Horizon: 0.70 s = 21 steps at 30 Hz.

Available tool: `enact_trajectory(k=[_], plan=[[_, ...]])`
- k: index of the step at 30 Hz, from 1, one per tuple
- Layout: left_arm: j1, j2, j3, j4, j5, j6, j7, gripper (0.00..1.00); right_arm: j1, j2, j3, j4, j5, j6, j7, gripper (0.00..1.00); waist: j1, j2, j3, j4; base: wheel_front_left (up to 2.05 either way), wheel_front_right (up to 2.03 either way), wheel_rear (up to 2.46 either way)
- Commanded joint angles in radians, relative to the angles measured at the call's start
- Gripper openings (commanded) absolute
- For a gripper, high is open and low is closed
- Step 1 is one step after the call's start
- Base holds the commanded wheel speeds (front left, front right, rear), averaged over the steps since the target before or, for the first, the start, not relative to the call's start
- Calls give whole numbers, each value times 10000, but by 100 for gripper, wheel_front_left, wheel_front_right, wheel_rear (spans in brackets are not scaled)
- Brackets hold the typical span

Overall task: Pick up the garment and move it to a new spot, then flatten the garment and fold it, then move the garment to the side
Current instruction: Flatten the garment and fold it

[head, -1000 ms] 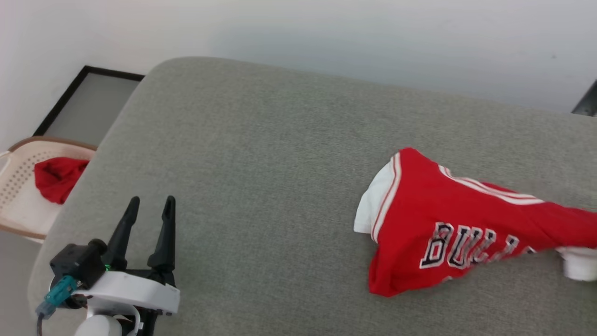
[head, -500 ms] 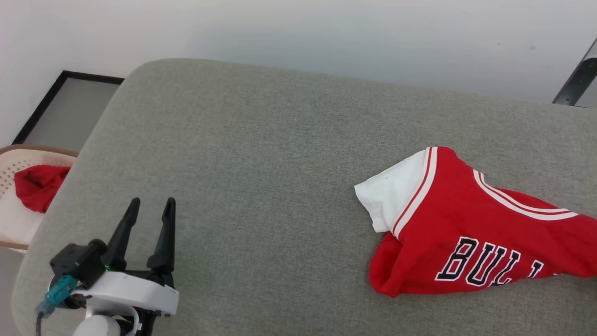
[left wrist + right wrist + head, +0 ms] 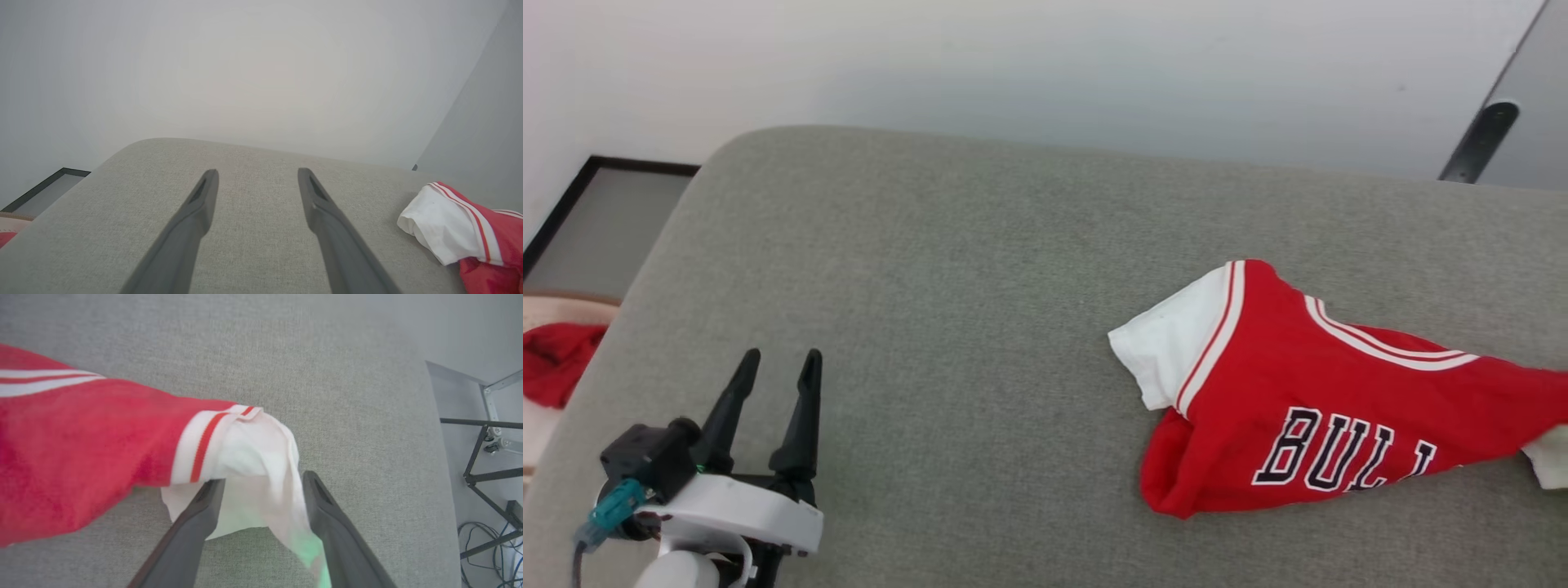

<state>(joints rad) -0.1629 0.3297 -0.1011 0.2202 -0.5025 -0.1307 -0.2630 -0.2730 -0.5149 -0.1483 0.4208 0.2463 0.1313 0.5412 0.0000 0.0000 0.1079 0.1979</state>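
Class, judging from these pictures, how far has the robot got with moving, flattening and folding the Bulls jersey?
Looks done: the move, probably; the jersey lies bunched on the grey cushion. In hand: the right gripper, open, straddles one white sleeve; the left gripper stands open, apart from it. Left: flattening, folding, moving aside; the lettering is partly hidden.

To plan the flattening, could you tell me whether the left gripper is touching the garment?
Apart: the head view shows bare cushion between the left gripper and the garment.
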Motion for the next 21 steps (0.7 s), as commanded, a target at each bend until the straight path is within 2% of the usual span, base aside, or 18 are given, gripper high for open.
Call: enact_trajectory(k=[1,8,18,21], plan=[[-17,107,19,-45,-64,15,35,100,229,-20,81,-240,32,-11,-272,100,0,0,-132,-248,0,0,0],[5,346,78,-320,-138,64,220,100,730,176,-78,-1152,-612,-10,-1608,100,0,0,-232,-707,0,0,0],[-123,747,-58,-713,-662,42,1116,100,1199,1785,-389,-2153,-2069,-10,-4809,100,0,0,-412,-1365,0,0,0],[-286,871,-170,-817,-808,28,1407,100,1255,2171,-394,-2206,-2356,-10,-5444,100,0,0,-422,-1471,0,0,0]])
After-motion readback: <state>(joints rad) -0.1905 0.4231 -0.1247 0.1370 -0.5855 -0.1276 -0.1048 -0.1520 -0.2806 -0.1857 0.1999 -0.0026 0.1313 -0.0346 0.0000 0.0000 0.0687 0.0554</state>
